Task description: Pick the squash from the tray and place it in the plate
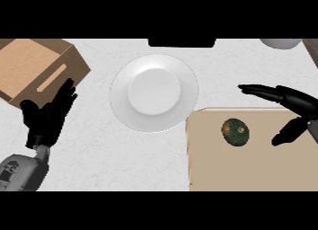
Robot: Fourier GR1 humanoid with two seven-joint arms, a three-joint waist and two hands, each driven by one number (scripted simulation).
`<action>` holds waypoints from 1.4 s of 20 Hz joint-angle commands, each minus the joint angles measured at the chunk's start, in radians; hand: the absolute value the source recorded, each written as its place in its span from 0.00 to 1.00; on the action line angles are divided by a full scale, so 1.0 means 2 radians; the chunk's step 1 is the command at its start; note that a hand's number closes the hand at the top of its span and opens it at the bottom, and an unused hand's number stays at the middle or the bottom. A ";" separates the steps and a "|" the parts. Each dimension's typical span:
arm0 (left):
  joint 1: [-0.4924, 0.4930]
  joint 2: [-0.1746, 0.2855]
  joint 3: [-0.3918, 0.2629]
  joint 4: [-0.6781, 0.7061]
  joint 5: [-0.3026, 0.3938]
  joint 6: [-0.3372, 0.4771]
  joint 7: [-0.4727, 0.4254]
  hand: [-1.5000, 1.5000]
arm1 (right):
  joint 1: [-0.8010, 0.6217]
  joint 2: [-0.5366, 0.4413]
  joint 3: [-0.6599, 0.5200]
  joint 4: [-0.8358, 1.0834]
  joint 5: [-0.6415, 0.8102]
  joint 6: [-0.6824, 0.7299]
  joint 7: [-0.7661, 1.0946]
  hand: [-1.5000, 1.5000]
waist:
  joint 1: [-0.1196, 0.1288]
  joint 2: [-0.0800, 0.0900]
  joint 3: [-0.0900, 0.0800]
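A small dark green squash lies on the tan tray near its upper left part. A white round plate sits on the counter to the tray's upper left. My right hand hovers over the tray's upper right, open, with its fingers stretched left above the squash and its thumb hanging down to the squash's right; it is apart from the squash. At the left my left hand rests open with fingers up, holding nothing.
An open cardboard box stands at the upper left, just behind my left hand. A dark object sits at the top edge behind the plate, and a pale round thing at the top right.
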 commanded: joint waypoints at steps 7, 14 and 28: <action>0.001 -0.005 0.042 0.013 -0.004 -0.039 -0.004 0.50 | -0.018 0.032 0.025 0.029 0.114 -0.028 -0.027 0.00 | -0.008 -0.002 -0.001; 0.034 -0.013 0.044 -0.046 -0.027 -0.027 0.033 0.50 | -0.015 0.054 0.028 -0.007 0.156 -0.009 0.025 0.00 | -0.008 -0.004 -0.001; 0.040 -0.060 0.061 -0.049 -0.090 -0.032 0.041 0.50 | -0.024 0.093 -0.021 0.005 0.250 -0.007 0.039 0.00 | -0.009 -0.003 -0.001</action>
